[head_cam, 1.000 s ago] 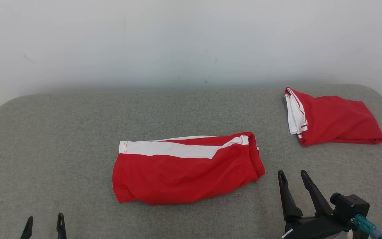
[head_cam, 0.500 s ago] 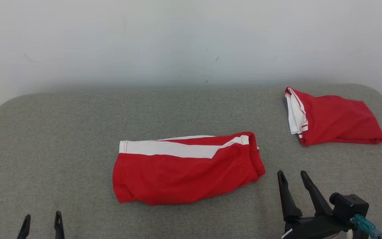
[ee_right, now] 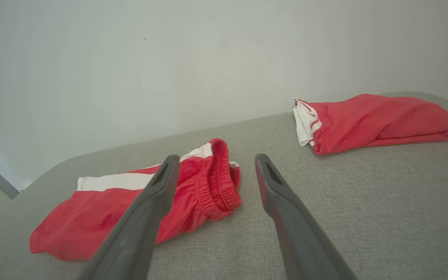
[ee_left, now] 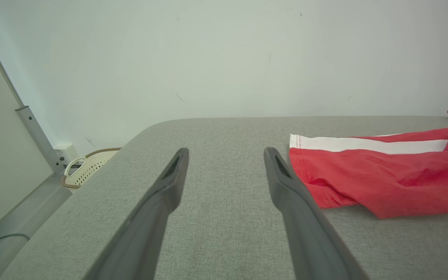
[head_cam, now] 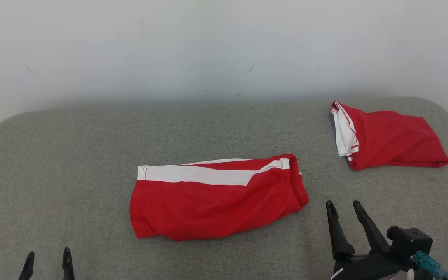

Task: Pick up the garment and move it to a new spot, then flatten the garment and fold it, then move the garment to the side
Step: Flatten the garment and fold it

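The garment [head_cam: 216,196], red shorts with a white stripe, lies folded lengthwise in the middle of the grey padded table [head_cam: 72,155], its elastic waistband at the right end. It also shows in the left wrist view [ee_left: 383,171] and the right wrist view [ee_right: 130,202]. My left gripper [head_cam: 47,258] is open near the table's front left, well clear of the shorts' left hem. My right gripper [head_cam: 342,208] is open too, a short way right of and nearer than the waistband. Both hold nothing.
A second red and white garment [head_cam: 387,136] lies folded at the table's far right. A white wall [head_cam: 224,46] backs the table. A perforated cream basket [ee_left: 88,165] stands on the floor beyond the table's left end, beside a grey metal frame [ee_left: 37,136].
The left gripper has stayed where it was. The whole picture has shifted a little, so the camera moved. Both garments lie as before.
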